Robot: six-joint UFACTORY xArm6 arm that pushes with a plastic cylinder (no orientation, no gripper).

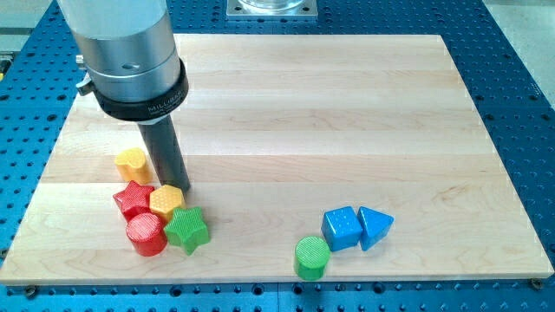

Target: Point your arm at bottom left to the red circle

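**Rod Tip Parked Above Block Cluster, Red Circle Just Below**

Seen at the board's left side: my tip (173,186), lower end of a dark rod with no jaws to open or shut and nothing held, resting at the cluster's upper edge. Up and left of the tip, touching or nearly touching the rod's side, a yellow heart (132,163). Down and left, a red star (133,199). Directly beneath, in contact or all but, a yellow hexagon (166,201). Farther down and slightly left, the red circle (146,234), pressed against the red star and the green star (187,230) beside it, the latter just below and right of the tip. Well off to the right: a green circle (311,257), a blue cube (342,228) and a blue triangle (375,227), huddled near the wooden board (347,104) bottom edge.

Tight packing likely the result of blocks nudged together; tip probably poised there for a route round to the circle's lower-left flank, not yet reached. Red circle standing upright, round face up, long axis vertical, no heading to speak of. Star and hexagon in the direct path; detour judged necessary.
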